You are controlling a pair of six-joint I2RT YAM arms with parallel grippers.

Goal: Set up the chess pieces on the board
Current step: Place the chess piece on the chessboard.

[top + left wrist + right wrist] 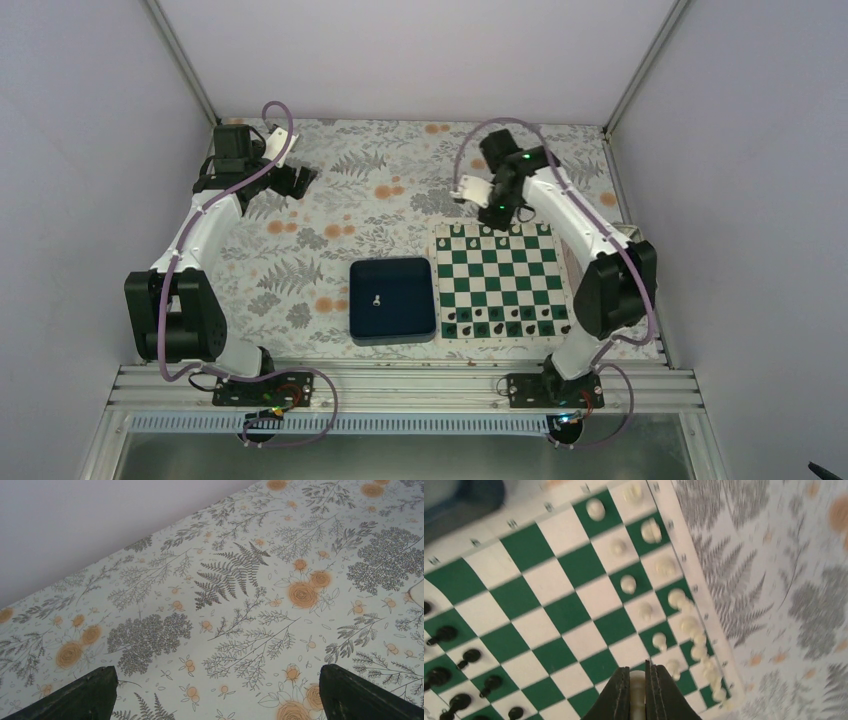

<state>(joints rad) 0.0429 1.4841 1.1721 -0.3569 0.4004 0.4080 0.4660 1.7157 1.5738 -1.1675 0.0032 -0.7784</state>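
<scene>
Floral table under board, blue tray

The middle rows of the board lie open. Its far edge is lined with white pieces, its near edge with black pieces.

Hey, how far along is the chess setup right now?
Nearly done. On the board, black pieces stand on the near rows and most white pieces on the far rows. In hand: the right gripper is shut on a white piece above the far end. Left: one stray piece in the blue tray; the left gripper is open, empty.
</scene>
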